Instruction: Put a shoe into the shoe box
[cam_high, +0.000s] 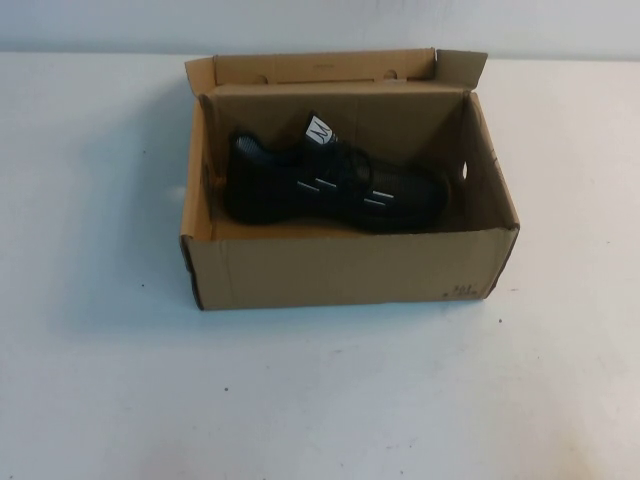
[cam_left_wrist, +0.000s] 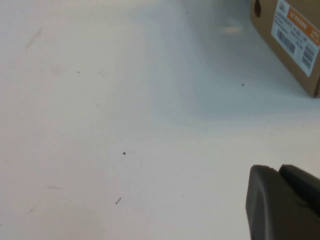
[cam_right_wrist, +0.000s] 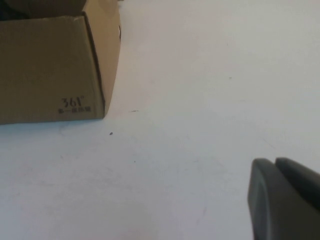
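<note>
The black sneaker (cam_high: 330, 185) lies on its side inside the open brown shoe box (cam_high: 350, 268), toe toward the right, white tongue label up. The box's flap lid (cam_high: 320, 66) stands open at the back. Neither arm shows in the high view. My left gripper (cam_left_wrist: 278, 170) hovers over bare table, well away from a corner of the box (cam_left_wrist: 287, 45), with its fingers pressed together and nothing between them. My right gripper (cam_right_wrist: 274, 162) is also over bare table, apart from the box's printed corner (cam_right_wrist: 50, 70), fingers together and empty.
The white table (cam_high: 320, 400) surrounds the box on all sides. A white and orange barcode label (cam_left_wrist: 296, 37) is on the box's end wall. Small side holes (cam_high: 464, 170) pierce the box's end walls.
</note>
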